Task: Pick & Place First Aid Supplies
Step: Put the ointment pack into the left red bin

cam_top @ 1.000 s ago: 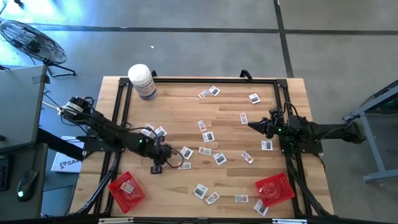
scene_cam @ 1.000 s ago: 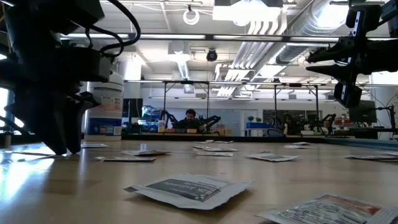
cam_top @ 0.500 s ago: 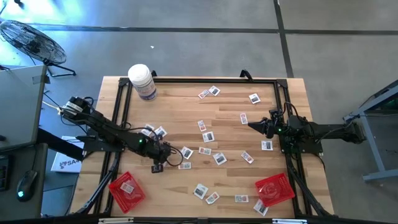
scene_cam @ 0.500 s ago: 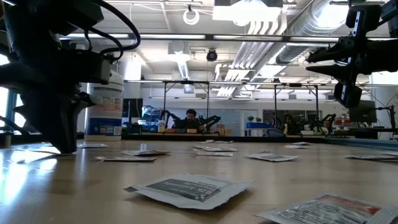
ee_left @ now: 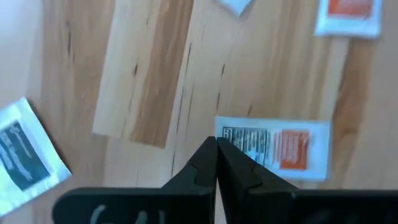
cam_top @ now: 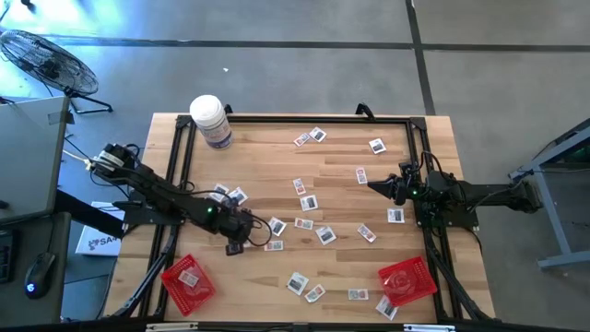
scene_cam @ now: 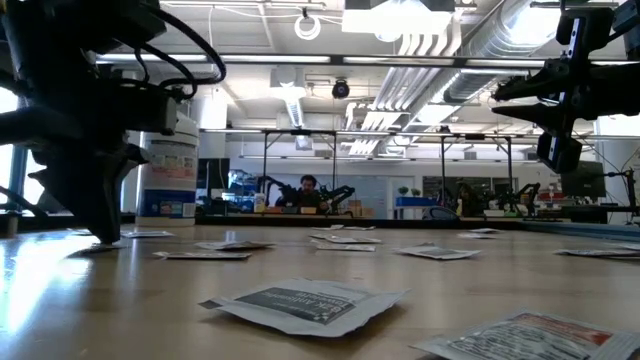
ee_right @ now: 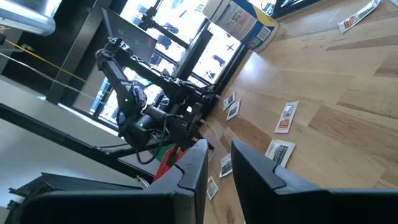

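A: While the left arm reaches in from the table's left side, where is its gripper?
B: The left gripper [cam_top: 251, 232] is low over the wood near the middle-left. Its fingers [ee_left: 233, 171] are pressed tip to tip, fully closed, with the tips at the edge of one packet [ee_left: 273, 147] that has dark and orange-red print. Whether that packet is actually pinched, I cannot tell.
A: And to the left of that?
B: A red tray [cam_top: 188, 280] at the front-left corner with a packet lying in it, and a large white bottle [cam_top: 210, 120] standing at the back-left corner.
A: Where are the first aid supplies?
B: The first aid packets [cam_top: 308, 202] lie scattered flat across the table [cam_top: 267, 175]: a pair just behind the left gripper, several through the middle, a few near the back edge, and some along the front.
A: Further right?
B: A second red tray [cam_top: 407, 279] sits at the front-right, with a packet touching its edge. The right gripper [cam_top: 373, 185] hangs above the right side of the table, its fingers [ee_right: 252, 169] a little apart and holding nothing.
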Robot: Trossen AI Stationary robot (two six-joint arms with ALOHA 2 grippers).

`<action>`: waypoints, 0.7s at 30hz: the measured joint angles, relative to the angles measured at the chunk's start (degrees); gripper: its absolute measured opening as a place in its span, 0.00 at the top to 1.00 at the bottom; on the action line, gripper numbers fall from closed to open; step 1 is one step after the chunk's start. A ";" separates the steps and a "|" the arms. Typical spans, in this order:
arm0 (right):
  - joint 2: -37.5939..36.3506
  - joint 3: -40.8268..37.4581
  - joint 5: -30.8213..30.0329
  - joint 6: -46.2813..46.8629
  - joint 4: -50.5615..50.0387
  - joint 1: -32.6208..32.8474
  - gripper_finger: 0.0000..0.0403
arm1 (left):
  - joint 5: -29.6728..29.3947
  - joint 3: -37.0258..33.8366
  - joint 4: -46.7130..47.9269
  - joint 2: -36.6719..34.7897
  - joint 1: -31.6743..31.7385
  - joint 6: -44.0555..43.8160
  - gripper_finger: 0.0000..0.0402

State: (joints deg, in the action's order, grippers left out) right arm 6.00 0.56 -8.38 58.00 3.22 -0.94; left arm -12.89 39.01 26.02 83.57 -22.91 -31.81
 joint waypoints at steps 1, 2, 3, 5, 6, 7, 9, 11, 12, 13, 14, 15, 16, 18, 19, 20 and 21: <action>0.00 0.00 0.00 0.00 0.00 0.01 0.84 | -0.08 0.70 0.42 0.00 0.01 0.00 1.00; 0.00 0.00 0.00 0.00 0.00 0.01 0.84 | -0.19 1.32 1.06 0.00 0.01 0.00 1.00; 0.00 0.00 0.00 0.00 0.00 0.01 0.84 | -0.21 1.67 1.95 0.00 0.01 0.00 1.00; 0.00 0.00 0.00 0.00 -0.01 0.00 0.84 | -0.19 2.01 3.78 0.00 0.01 -0.40 1.00; 0.00 0.00 0.00 0.00 0.00 0.00 0.84 | -0.18 2.16 4.13 0.00 0.01 -0.86 1.00; 0.00 0.00 0.00 0.00 0.00 0.00 0.84 | -0.20 2.27 4.53 0.00 0.01 -1.41 1.00; -0.02 0.00 0.00 0.00 0.00 -0.01 0.84 | -0.29 2.28 6.20 0.00 0.01 -2.86 1.00; 0.00 0.00 0.00 0.00 0.00 0.01 0.84 | -0.18 2.26 6.73 -0.01 0.01 -3.98 1.00; 0.00 0.00 0.00 0.00 0.00 0.00 0.84 | 0.13 2.26 6.58 -0.02 0.01 -4.48 0.99; 0.00 0.00 0.00 0.00 0.00 0.01 0.84 | 0.41 2.26 6.58 -0.02 0.01 -4.59 0.98; 0.00 0.00 0.00 0.00 0.00 0.00 0.84 | 0.65 2.26 6.53 -0.02 0.01 -4.72 0.96; -0.01 0.00 0.00 0.00 0.00 0.01 0.84 | 0.73 2.26 6.35 -0.04 0.01 -4.88 0.94; 0.00 0.00 0.00 0.00 0.00 0.00 0.84 | 0.73 2.26 6.24 -0.04 0.01 -5.23 0.91; 0.00 0.00 0.00 0.00 0.00 0.00 0.84 | 0.73 2.26 6.24 -0.04 0.01 -6.18 0.85; 0.00 0.00 0.00 0.00 0.00 0.01 0.84 | 0.71 2.26 6.16 -0.04 0.01 -6.76 0.82; 0.00 0.02 0.00 0.00 0.00 -0.01 0.84 | 0.69 2.26 6.07 -0.07 0.01 -7.43 0.78; 0.00 0.00 0.00 0.00 0.00 -0.01 0.84 | 0.73 2.15 5.84 -0.07 0.01 -7.76 0.76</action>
State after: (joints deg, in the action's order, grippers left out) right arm 6.00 0.56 -8.38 58.00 3.22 -0.95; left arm -12.16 41.16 31.86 83.50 -22.90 -39.57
